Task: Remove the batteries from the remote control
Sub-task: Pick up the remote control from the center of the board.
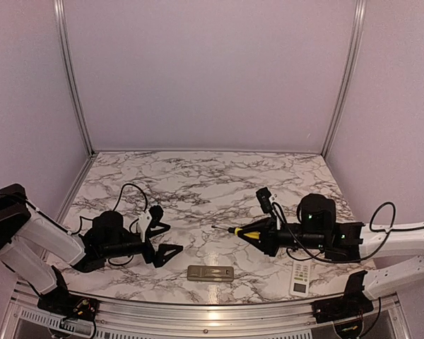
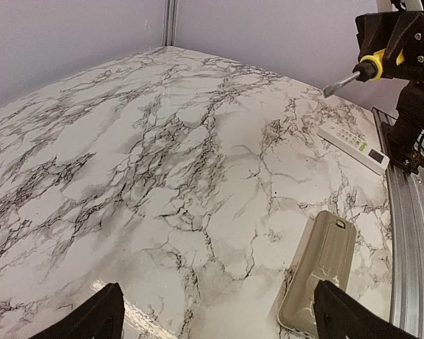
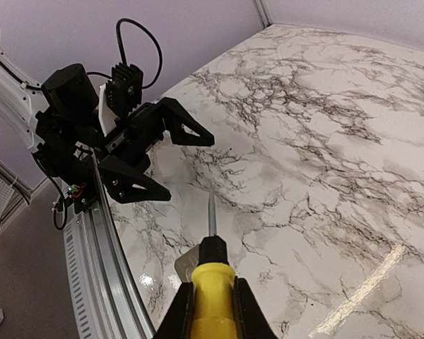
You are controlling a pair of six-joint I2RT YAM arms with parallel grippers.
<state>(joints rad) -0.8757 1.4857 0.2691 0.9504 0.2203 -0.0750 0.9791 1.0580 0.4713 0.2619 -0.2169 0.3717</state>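
A flat grey remote lies near the table's front edge, smooth side up; it also shows in the left wrist view. In the right wrist view only a corner of it shows behind the tool. No batteries are in view. My right gripper is shut on a yellow-handled screwdriver, held above the table with its tip pointing left. My left gripper is open and empty, just left of the grey remote. Its fingers frame bare marble.
A white remote with buttons and a small display lies at the front right, under my right arm, and shows in the left wrist view. A metal rail runs along the front edge. Walls enclose the table.
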